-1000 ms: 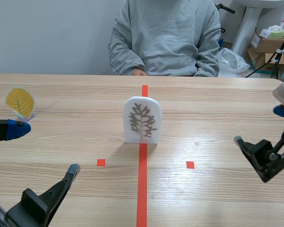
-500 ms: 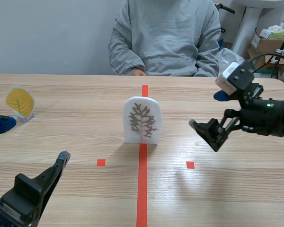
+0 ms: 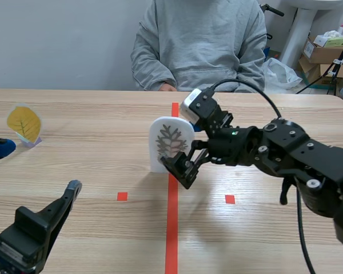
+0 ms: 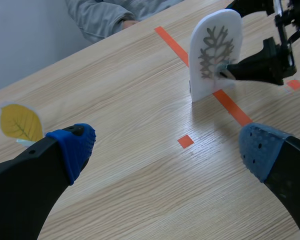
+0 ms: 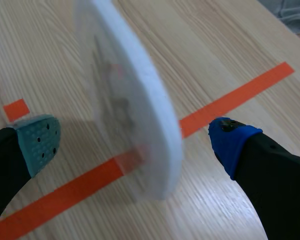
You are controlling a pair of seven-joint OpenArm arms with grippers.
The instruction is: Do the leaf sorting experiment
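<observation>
Scene: a person (image 3: 200, 45) sits at 12 o'clock past the leaf plaque (image 3: 170, 142), with the yellow leaf card (image 3: 24, 124) way off at its 9. My right gripper (image 3: 180, 151) straddles the plaque, arm stretched in from 3.

Left wrist: my left gripper (image 4: 167, 150) gapes wide, holding nothing, and the plaque (image 4: 215, 50) is at its 1 o'clock.

Right wrist: the plaque (image 5: 130, 100) stands edge-on between my spread fingers.

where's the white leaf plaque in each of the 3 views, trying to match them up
Scene view: the white leaf plaque stands mid-table on the tape line, with the right gripper at its edge.
Left wrist view: plaque upright, well ahead of the open left gripper.
Right wrist view: plaque close and blurred, between the right gripper's open fingers.
Shared landmark: the long orange-red tape line beneath it.
</observation>
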